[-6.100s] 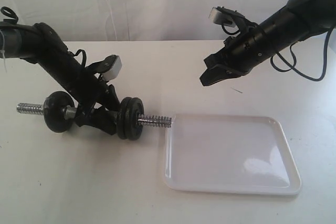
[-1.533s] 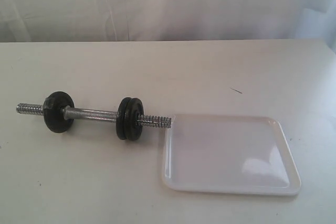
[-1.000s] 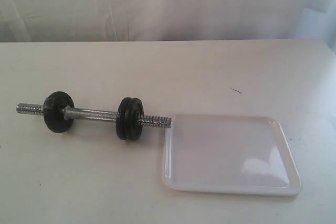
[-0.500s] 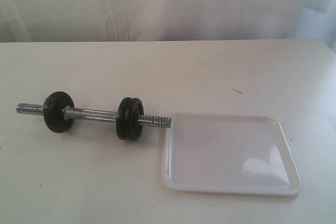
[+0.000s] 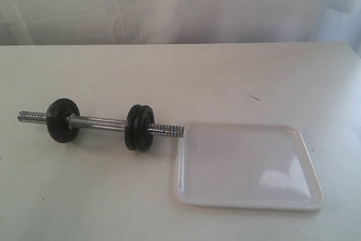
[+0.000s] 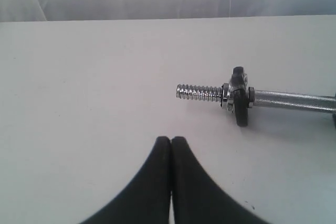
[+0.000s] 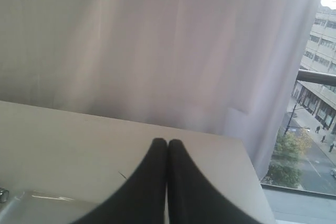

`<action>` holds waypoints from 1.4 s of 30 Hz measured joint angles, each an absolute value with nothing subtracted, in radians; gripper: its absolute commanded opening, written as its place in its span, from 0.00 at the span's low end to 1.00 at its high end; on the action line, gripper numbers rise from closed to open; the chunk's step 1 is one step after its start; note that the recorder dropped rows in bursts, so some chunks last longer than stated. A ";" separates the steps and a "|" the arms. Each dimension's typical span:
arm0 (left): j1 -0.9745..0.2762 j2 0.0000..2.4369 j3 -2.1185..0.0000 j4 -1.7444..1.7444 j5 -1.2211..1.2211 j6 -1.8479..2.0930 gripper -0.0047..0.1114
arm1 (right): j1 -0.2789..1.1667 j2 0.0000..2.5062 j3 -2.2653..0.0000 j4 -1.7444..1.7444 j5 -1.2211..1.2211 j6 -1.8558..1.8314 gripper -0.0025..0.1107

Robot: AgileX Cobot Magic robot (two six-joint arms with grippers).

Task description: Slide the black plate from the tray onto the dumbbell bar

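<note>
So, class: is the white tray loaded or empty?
Empty: the tray shows only bare white floor in the exterior view; nothing lies on it.

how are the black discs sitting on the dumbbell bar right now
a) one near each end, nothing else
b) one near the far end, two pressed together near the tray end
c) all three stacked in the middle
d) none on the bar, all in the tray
B: in the exterior view a single black disc sits near the far end of the dumbbell bar. A pair of black discs sits pressed together by the threaded end next to the white tray.
</note>
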State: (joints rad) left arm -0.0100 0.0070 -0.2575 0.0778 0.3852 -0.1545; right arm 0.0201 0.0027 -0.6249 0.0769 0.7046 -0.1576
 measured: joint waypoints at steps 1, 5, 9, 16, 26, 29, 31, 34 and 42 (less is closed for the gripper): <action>-0.010 0.007 -0.220 0.073 0.348 -0.161 0.04 | 0.020 0.003 -0.587 0.071 0.667 -0.158 0.02; -0.010 0.005 -0.094 0.071 0.219 -0.195 0.04 | 0.020 0.005 -0.435 0.059 0.500 -0.156 0.02; -0.010 0.005 -0.013 0.071 0.150 -0.201 0.04 | 0.020 0.005 -0.287 0.055 0.337 -0.156 0.02; -0.010 0.005 -0.006 0.071 0.150 -0.201 0.04 | 0.020 0.005 -0.066 0.055 0.173 -0.119 0.02; -0.010 0.005 -0.006 0.071 0.162 -0.201 0.04 | 0.020 0.005 -0.004 0.049 0.239 -0.115 0.02; -0.010 0.005 -0.006 0.071 0.179 -0.201 0.04 | 0.020 0.005 -0.004 0.049 0.243 -0.115 0.02; -0.010 0.005 -0.004 0.071 0.183 -0.201 0.04 | 0.020 0.005 -0.004 0.049 0.245 -0.115 0.02; -0.010 0.005 -0.004 0.071 0.184 -0.201 0.04 | 0.020 0.005 -0.004 0.049 0.245 -0.115 0.02; -0.010 0.005 -0.004 0.071 0.184 -0.201 0.04 | 0.020 0.005 -0.004 0.049 0.245 -0.113 0.02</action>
State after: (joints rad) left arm -0.0100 0.0051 -0.0041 0.0712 0.1836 -0.2012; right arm 0.0201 0.0055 -0.0044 0.0493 0.2449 -0.1126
